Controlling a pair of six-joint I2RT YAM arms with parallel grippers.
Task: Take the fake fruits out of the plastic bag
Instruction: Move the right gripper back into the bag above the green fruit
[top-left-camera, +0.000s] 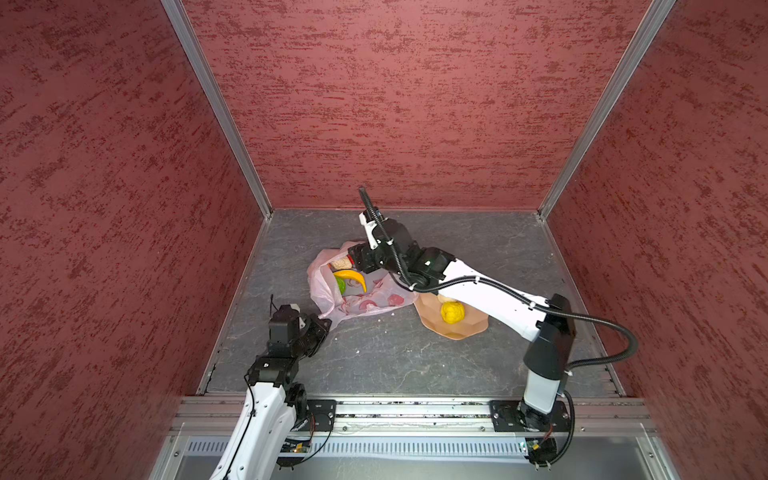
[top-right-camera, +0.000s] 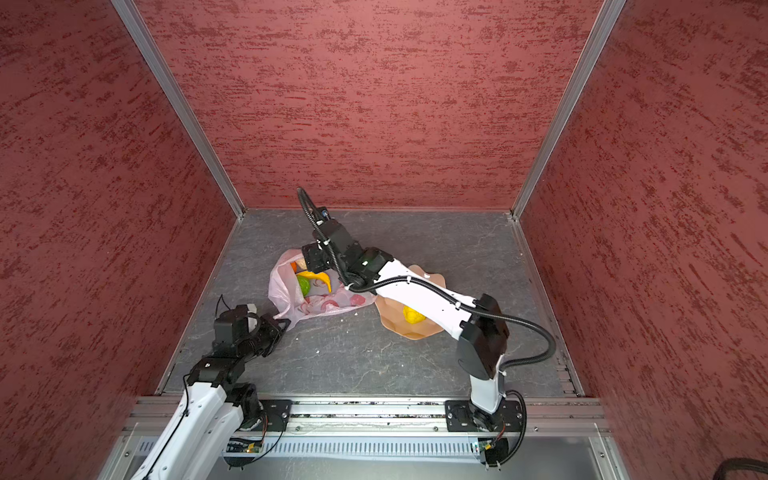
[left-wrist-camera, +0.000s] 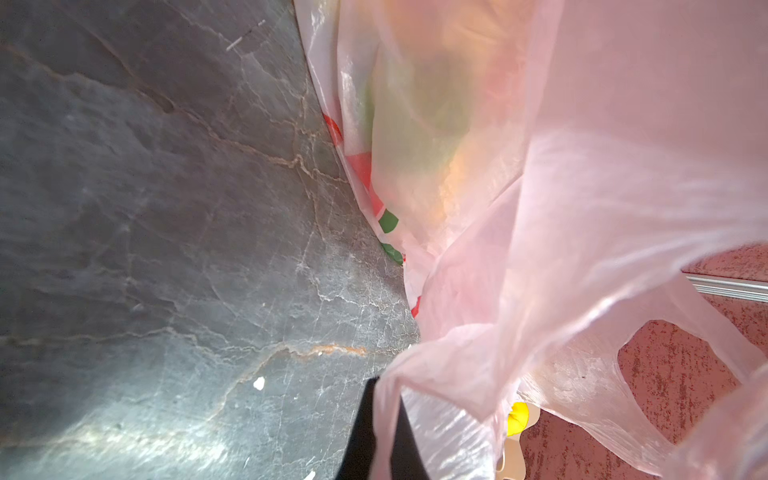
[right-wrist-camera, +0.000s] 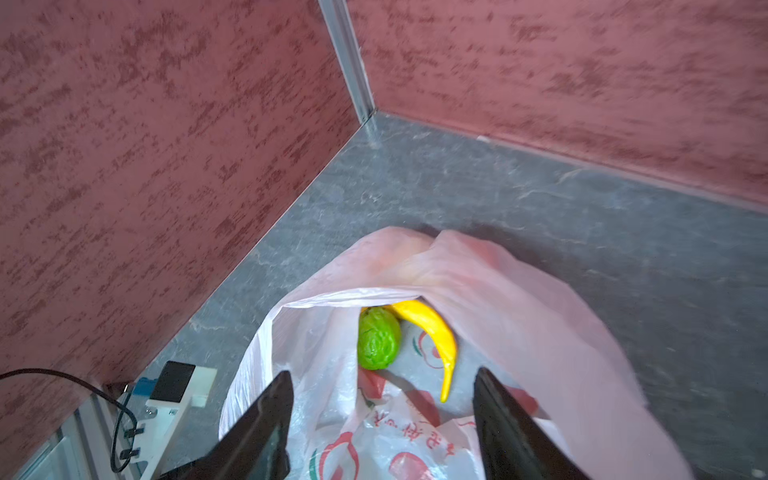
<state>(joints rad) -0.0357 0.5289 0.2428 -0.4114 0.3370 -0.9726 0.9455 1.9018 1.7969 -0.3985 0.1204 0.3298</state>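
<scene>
Our left gripper (top-left-camera: 325, 323) is pressed together on a corner of the plastic bag (top-left-camera: 365, 302), and the bag's mouth gapes toward the right arm. Our right gripper (right-wrist-camera: 382, 374) hangs at that mouth with its jaws spread and nothing between them. Inside we see the banana (right-wrist-camera: 432, 332) lying against the green fruit (right-wrist-camera: 378, 343), and in a top view a cream lumpy fruit (top-left-camera: 340, 263) just beside the gripper; the bumpy yellow fruit (top-left-camera: 452, 311) sits out on the plate (top-left-camera: 461, 330). We judge the main risk is pinching loose film along with a fruit, so the lift drags the whole bag and tears it from our left grip. The banana's thin curved tip could also slip from the jaws, and the round green fruit could roll deeper if nudged
</scene>
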